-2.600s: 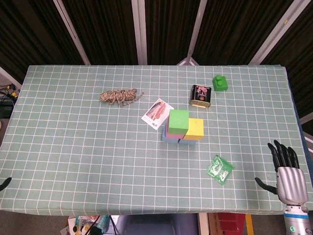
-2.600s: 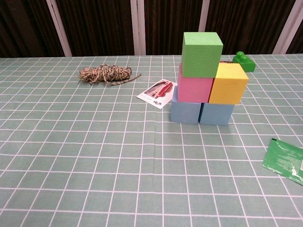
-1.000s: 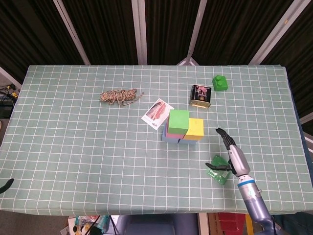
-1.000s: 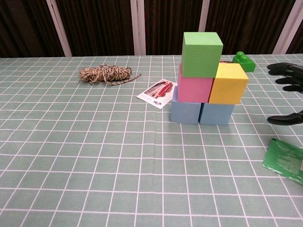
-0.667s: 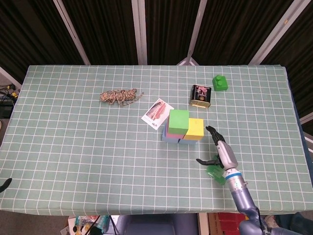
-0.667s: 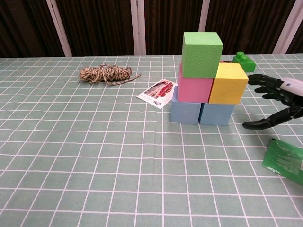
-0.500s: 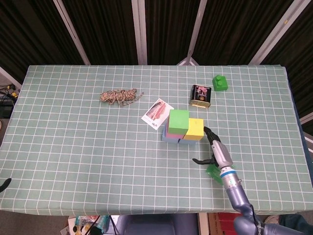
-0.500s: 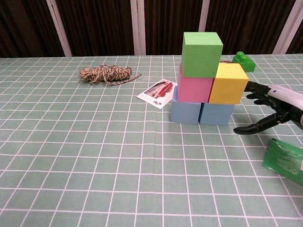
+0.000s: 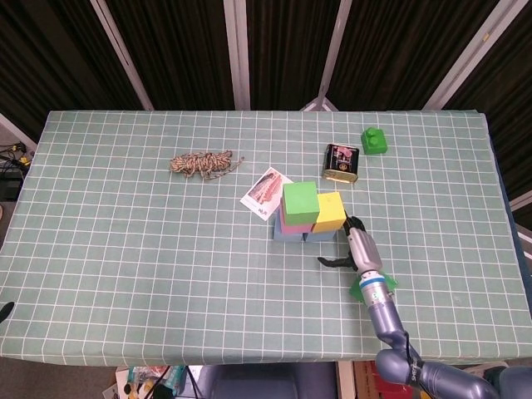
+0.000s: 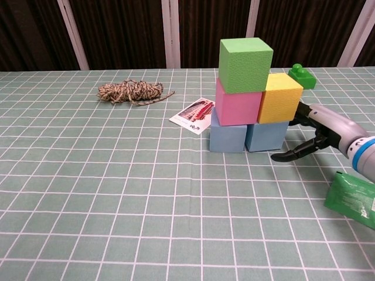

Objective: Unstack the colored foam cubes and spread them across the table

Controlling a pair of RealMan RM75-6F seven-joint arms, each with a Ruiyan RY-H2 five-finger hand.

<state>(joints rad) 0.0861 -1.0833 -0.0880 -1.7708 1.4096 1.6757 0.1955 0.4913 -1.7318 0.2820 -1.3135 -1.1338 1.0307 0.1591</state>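
The right hand (image 10: 313, 133), fingers spread and holding nothing, is placed against the yellow cube's (image 10: 280, 98) right side; only a fingertip of the left hand is seen.

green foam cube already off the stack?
No, the green foam cube sits on top of the pink foam cube, beside the yellow foam cube.

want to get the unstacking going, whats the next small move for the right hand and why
Probably close the fingers on the yellow cube. The right hand is open, pressed up beside that cube with the thumb low by the blue cube under it, and holds nothing. Yellow has nothing on top, so it should lift off cleanly.
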